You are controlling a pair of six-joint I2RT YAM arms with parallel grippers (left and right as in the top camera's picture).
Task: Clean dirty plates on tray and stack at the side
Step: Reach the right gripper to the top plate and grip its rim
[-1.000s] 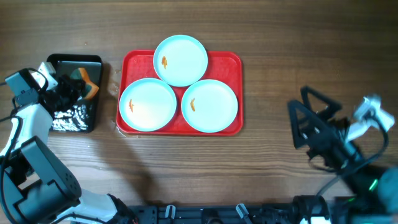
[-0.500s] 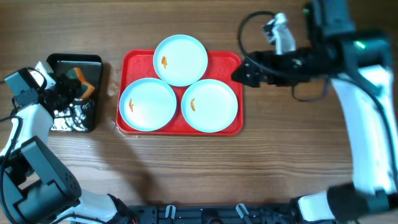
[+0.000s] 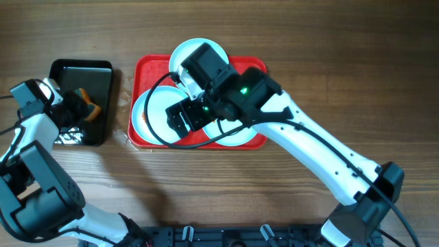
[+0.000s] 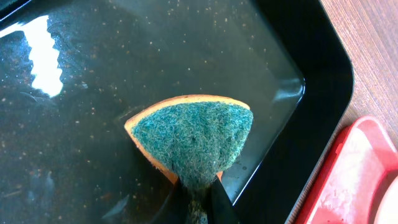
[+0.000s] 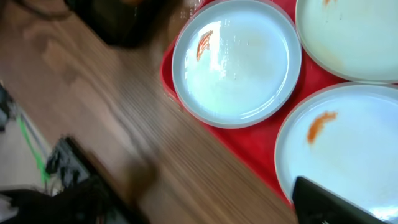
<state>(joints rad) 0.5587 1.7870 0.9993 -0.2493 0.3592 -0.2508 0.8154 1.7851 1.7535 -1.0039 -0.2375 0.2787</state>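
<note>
One arm has barely stirred since half a second ago: at the far left the left gripper (image 3: 70,112) still hangs over the black tray (image 3: 82,68), pressed onto a green-faced, orange-backed sponge (image 4: 193,134) that it pinches by the lower edge, the green side facing the wrist camera. The sponge sits slightly lower in the black tray than before.

Just right of it, the red tray (image 3: 140,68) lies on the bench (image 3: 343,55) where it was, carrying all three plates unmoved. The left plate (image 5: 236,59) shows an orange smear near its rim, and the right plate (image 5: 348,149) has one too. The rear plate (image 3: 199,46) is at the tray's far edge.

The big change is the right arm (image 3: 309,137). It was out beyond the tray's right rim; now it stretches across the tray, covering most of the right plate and the near part of the rear plate in the overhead view. The right gripper (image 3: 180,118) hovers above the tray at the left plate's right edge. Only one dark finger (image 5: 329,202) shows in its wrist view, but it is spread wide open.
</note>
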